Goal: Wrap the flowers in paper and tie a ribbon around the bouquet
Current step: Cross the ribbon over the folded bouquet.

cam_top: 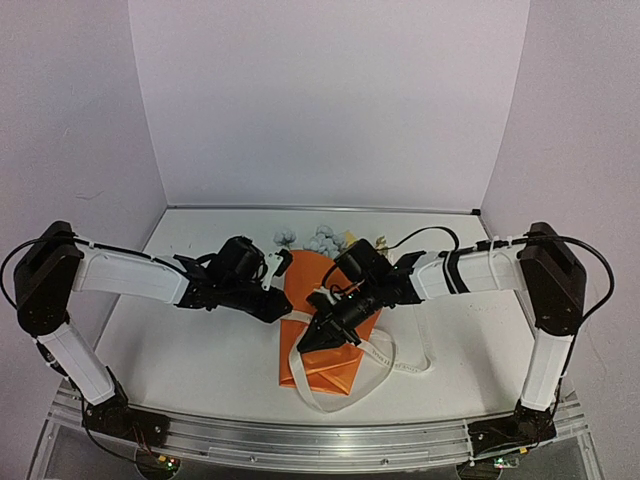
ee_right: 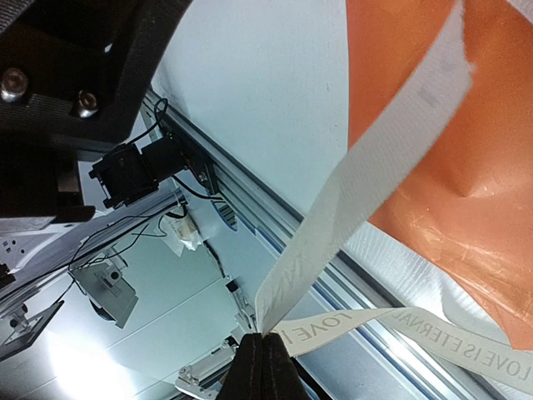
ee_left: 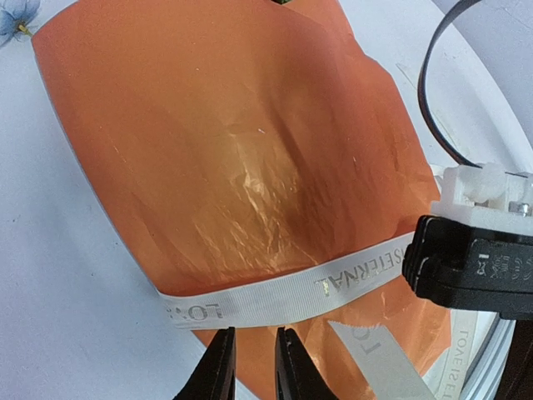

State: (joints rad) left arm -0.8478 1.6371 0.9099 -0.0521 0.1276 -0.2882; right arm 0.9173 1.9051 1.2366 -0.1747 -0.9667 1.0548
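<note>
The bouquet (cam_top: pixel 330 300) lies in the middle of the table, an orange paper (ee_left: pixel 233 150) cone with pale flowers (cam_top: pixel 320 240) sticking out of its far end. A cream ribbon (ee_left: pixel 283 296) with printed lettering crosses the cone and loops off to the right (cam_top: pixel 395 360). My left gripper (ee_left: pixel 254 354) hovers just short of that ribbon band, its jaws slightly apart with nothing between them. My right gripper (ee_right: pixel 265 350) is shut on the ribbon (ee_right: pixel 358 183) over the cone's near part (cam_top: pixel 315 340), and the strip folds at its tips.
An aluminium rail (cam_top: pixel 300 440) runs along the table's near edge. White backdrop walls stand at the back and both sides. A black cable (ee_left: pixel 433 92) curves above the right gripper's body (ee_left: pixel 475 267) in the left wrist view.
</note>
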